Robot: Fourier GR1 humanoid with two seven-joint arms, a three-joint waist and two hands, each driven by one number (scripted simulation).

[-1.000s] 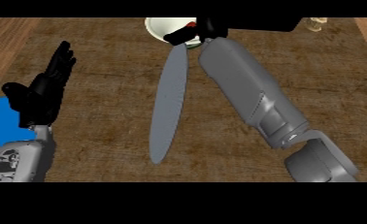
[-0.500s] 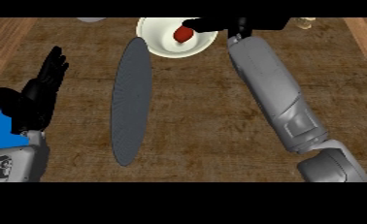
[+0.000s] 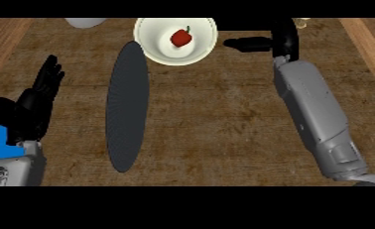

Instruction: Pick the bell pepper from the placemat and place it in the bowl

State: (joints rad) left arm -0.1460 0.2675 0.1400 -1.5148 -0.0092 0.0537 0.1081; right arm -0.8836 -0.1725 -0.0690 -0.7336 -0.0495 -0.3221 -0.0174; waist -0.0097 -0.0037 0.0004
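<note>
Fingers (image 3: pixel 249 43) of my right hand (image 3: pixel 282 39) are released just right of the bowl (image 3: pixel 157 54), since the pepper (image 3: pixel 181 37) lies inside; left hand (image 3: pixel 38 99) rests open.

bell pepper (image 3: pixel 181 37) in bowl (image 3: pixel 162 54), placemat (image 3: pixel 127 106) just left, perhaps touching

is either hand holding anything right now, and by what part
Nothing is held. The bell pepper lies in the bowl, apart from the right hand; the left hand rests open at the left.
</note>
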